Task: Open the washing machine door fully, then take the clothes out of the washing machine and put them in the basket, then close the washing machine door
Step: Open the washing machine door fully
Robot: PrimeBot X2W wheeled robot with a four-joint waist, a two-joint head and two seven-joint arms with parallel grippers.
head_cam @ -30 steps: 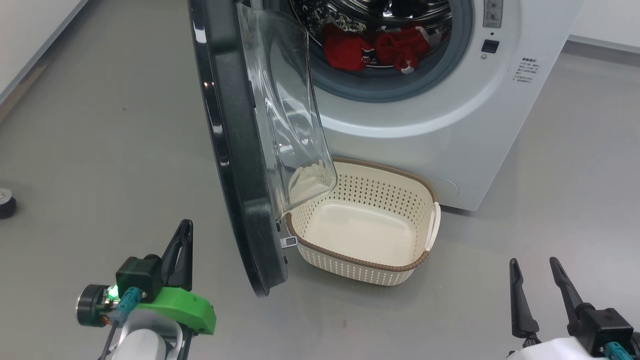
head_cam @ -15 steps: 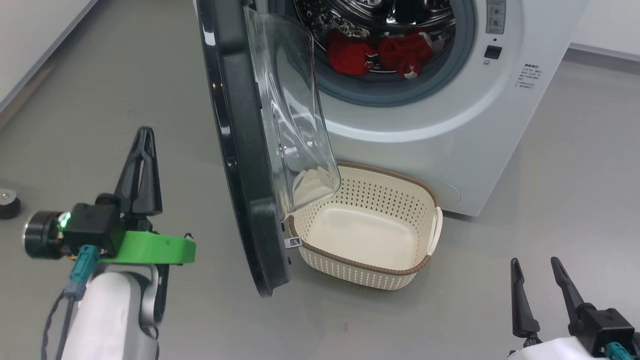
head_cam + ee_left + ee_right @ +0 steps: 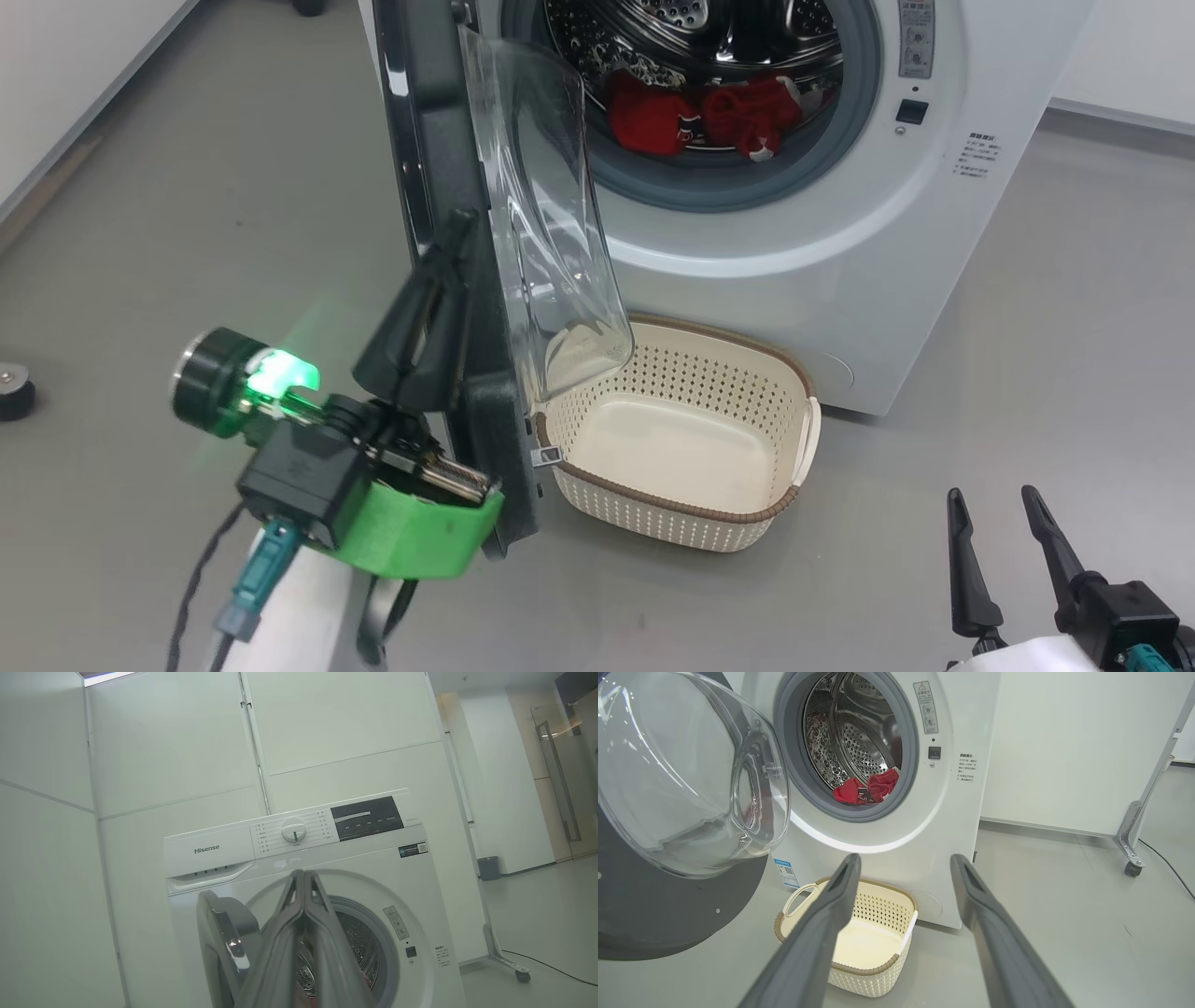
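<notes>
Left gripper (image 3: 456, 233), shut, empty, ctr-left at washing machine door (image 3: 420, 112): poss. slip off rim, door blocks basket (image 3: 747, 511). Right gripper (image 3: 990, 493) open, empty, lower right.

Glossy black-rimmed clear-glass door (image 3: 439, 187), shiny perforated steel drum (image 3: 681, 28), red cloth (image 3: 709, 112)

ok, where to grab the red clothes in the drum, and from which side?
Probably pinch the bunched top of the clothes, heaped low just inside the washing machine, coming straight in from the front with the open right gripper; the door blocks the left.
</notes>
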